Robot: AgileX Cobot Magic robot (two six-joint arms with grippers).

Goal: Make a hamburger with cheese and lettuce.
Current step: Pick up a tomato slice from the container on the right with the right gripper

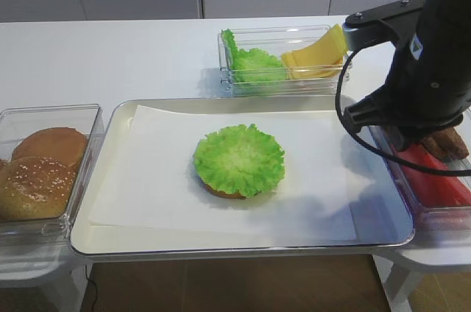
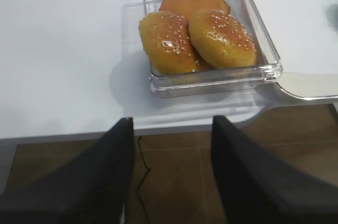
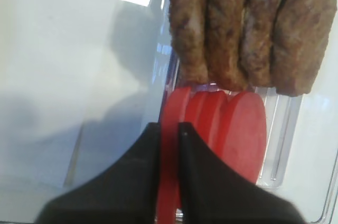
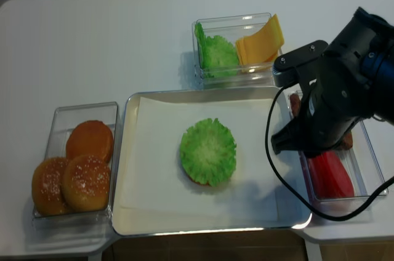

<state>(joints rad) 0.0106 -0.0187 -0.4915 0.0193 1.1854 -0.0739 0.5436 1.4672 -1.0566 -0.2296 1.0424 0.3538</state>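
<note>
The hamburger (image 1: 238, 159) (image 4: 208, 151) lies mid-tray, a bun half under a frilly lettuce leaf. More lettuce (image 1: 254, 65) and the cheese (image 1: 318, 54) (image 4: 260, 42) share a clear box behind the tray. In the right wrist view my right gripper (image 3: 169, 126) is shut on the edge of an upright red slice (image 3: 173, 102) in the right-hand box. From above, the right arm (image 1: 427, 69) hides those jaws. My left gripper (image 2: 171, 123) is open and holds nothing, just off the table's front edge below the bun box.
The metal tray (image 1: 99, 179) carries a white paper sheet. Sesame buns (image 2: 195, 34) (image 4: 74, 175) fill the left box. Brown patties (image 3: 248, 28) stand behind the remaining red slices (image 3: 240, 129) (image 4: 329, 172) in the right box.
</note>
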